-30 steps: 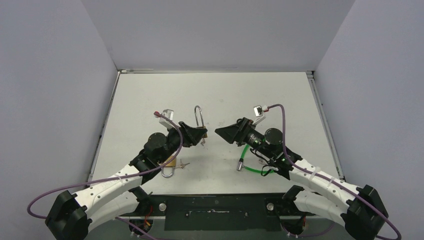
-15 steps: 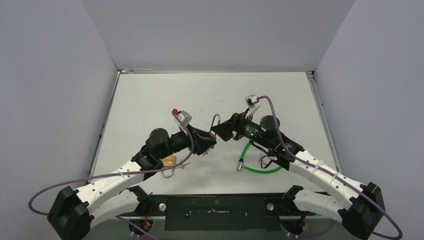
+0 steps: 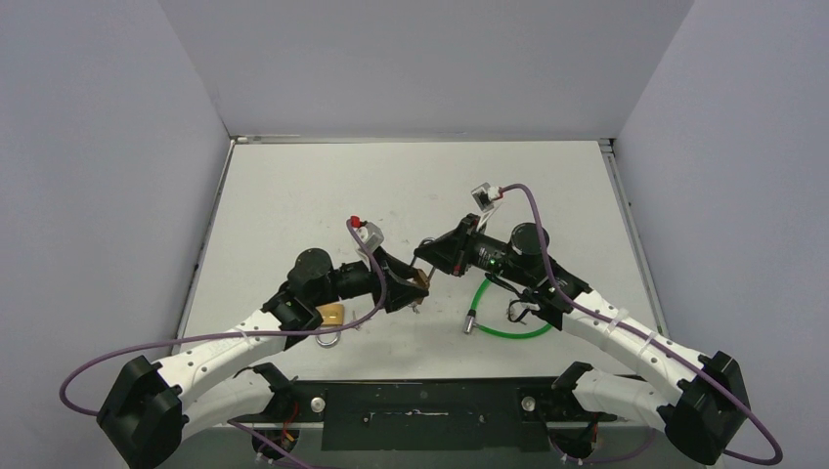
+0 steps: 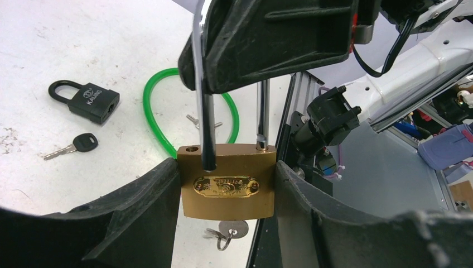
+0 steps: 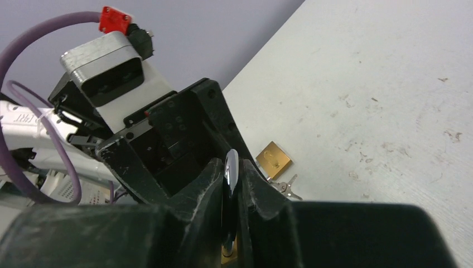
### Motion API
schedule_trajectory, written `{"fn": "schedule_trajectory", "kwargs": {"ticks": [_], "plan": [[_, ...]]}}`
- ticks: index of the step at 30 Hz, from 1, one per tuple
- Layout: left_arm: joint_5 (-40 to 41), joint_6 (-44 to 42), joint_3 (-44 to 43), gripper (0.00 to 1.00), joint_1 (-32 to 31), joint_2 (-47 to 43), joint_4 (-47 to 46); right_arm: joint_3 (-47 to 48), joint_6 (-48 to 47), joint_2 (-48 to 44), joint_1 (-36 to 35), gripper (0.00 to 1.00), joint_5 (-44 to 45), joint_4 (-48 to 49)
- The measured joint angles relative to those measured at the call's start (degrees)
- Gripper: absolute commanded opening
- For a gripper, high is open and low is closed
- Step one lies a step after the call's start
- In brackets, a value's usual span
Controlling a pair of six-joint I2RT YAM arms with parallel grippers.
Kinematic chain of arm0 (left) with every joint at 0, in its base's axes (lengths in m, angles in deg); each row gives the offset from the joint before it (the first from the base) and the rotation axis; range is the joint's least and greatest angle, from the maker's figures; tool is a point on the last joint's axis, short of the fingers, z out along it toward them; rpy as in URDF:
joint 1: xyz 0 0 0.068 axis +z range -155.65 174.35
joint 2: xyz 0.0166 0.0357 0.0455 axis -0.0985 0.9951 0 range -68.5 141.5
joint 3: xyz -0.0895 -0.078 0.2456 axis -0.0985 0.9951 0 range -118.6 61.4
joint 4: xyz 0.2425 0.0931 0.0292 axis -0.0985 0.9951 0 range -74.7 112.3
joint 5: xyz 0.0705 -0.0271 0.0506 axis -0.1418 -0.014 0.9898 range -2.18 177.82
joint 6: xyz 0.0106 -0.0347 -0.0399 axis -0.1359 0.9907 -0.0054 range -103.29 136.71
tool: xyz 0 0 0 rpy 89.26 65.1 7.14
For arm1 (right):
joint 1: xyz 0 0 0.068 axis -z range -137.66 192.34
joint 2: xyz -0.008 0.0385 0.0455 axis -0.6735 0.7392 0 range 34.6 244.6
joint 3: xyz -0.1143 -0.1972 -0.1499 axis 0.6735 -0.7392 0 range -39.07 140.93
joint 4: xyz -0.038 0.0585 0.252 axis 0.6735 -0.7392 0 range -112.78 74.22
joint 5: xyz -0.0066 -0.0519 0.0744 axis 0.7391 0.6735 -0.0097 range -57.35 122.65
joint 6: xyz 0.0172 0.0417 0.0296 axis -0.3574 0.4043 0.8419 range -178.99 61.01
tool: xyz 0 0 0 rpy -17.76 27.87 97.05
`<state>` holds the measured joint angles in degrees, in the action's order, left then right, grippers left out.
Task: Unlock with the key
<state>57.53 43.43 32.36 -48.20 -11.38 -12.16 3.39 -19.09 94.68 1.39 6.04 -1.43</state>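
Closest to the arm bases, we see a second brass lock (image 3: 332, 314) lying on the table (image 3: 411, 176) just beside the left forearm, with a small bunch of keys (image 5: 285, 187) touching it. Under the right arm a green cable (image 3: 503, 334) curls in a loop on the surface. In the left wrist view a black padlock (image 4: 89, 102) and a black-headed key (image 4: 83, 142) lie beside that loop, apart from each other. A pair of loose silver keys (image 4: 202, 121) sits inside the loop. Further in, near the middle of the table, the two arms meet tip to tip above the surface. The left gripper (image 3: 409, 285) is clamped on the brass padlock (image 4: 227, 187), its fingers (image 4: 150, 206) pressing the two narrow sides of the body, so the lock is held off the table with its label facing the wrist camera. A silver key head (image 4: 233, 228) with a ring shows just under the body; we cannot tell whether its blade sits in the keyhole. The chrome shackle (image 4: 203, 123) rises from the body: one leg is seated in the top, the other crosses in front of the body beside an open hole. Above that, the right gripper (image 5: 231, 181) is pressed together on the shackle's upper part, pinching the chrome bar between its pads. Beyond the grippers the pale table runs on to the back wall.
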Motion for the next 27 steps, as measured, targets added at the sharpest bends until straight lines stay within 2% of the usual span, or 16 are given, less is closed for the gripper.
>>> {"fn": "schedule_trajectory", "kwargs": {"ticks": [2, 3, 5, 6, 7, 9, 20, 27], "plan": [[-0.48, 0.02, 0.0, 0.0, 0.0, 0.35, -0.22, -0.61, 0.96, 0.0, 0.26, 0.0, -2.25, 1.86], [-1.01, 0.17, 0.0, 0.13, 0.02, 0.5, -0.37, -0.9, 1.07, 0.0, 0.42, 0.0, -3.06, 2.51], [-1.53, 0.74, 0.0, 0.55, 0.09, 0.72, -0.68, -1.27, 1.31, 0.0, 0.83, 0.0, -4.24, 3.3], [-1.62, 1.29, 0.0, 0.69, 0.24, 0.83, -0.7, -1.46, 1.33, 0.0, 0.92, 0.0, -4.5, 3.74], [-1.73, 1.62, -0.04, 0.82, 0.46, 0.87, -0.7, -1.66, 1.42, 0.0, 1.05, 0.0, -4.68, 4.15], [-1.75, 2.12, -0.15, 0.96, 0.87, 0.87, -0.61, -2.1, 1.62, 0.0, 1.29, 0.0, -4.94, 4.94], [4.7, 1.49, -0.59, 0.97, 2.01, -3.48, 0.61, -2.58, 2.43, 1.14, 2.38, 0.0, -1.73, 4.39], [17.73, 1.11, -1.14, 0.96, 2.05, -3.91, 10.82, -2.54, 3.48, 7.32, 2.51, 0.0, 2.43, 2.71]]}}
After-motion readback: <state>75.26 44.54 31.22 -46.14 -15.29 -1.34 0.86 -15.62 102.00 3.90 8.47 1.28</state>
